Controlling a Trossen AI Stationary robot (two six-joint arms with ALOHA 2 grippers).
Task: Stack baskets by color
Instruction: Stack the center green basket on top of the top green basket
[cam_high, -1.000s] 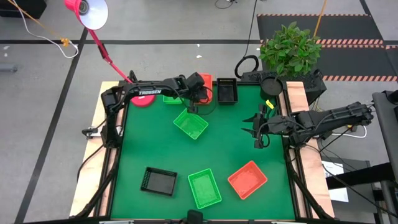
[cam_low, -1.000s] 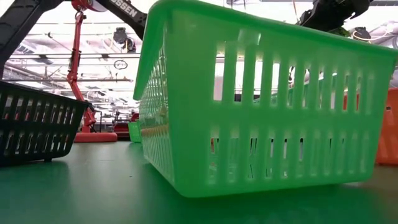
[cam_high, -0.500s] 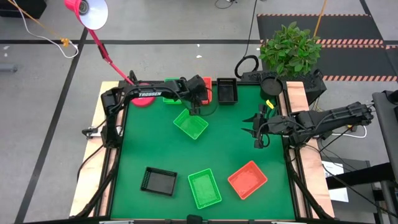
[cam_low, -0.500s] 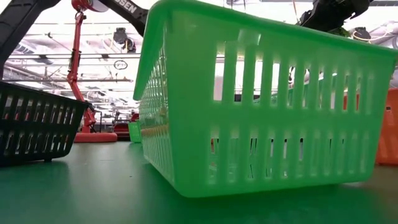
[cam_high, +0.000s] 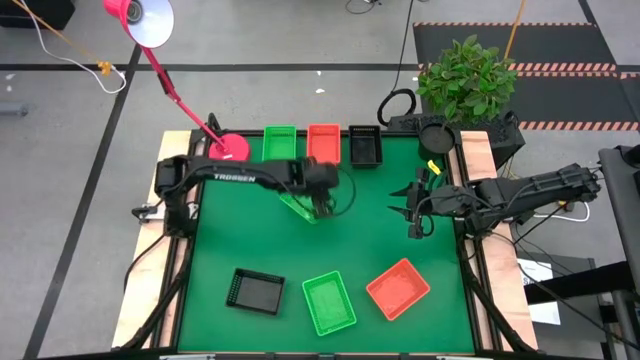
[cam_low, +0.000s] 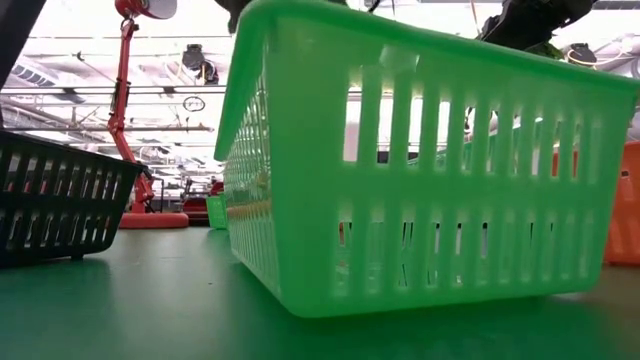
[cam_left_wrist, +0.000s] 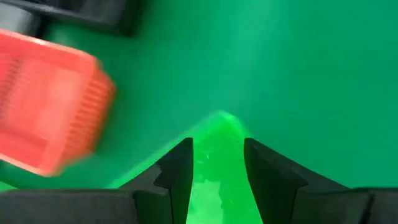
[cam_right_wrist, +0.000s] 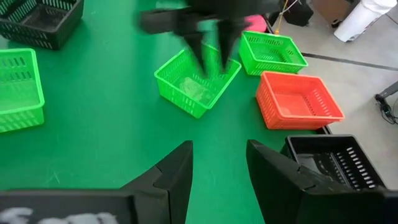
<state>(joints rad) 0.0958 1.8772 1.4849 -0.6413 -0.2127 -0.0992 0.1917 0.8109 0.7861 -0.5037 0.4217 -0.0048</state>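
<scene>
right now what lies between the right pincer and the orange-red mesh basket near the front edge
Bare green table mat, seen in the high view. Nothing sits between the right pincer and the orange-red plastic mesh basket.

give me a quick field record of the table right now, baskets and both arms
back row: green basket, orange-red basket, black basket
middle: green basket under the left gripper
front row: black basket, green basket, orange-red basket
left gripper: fingers open, moving above the middle green basket
right gripper: open, empty, waiting at the table's right side
other: pink lamp base, back left corner
</scene>
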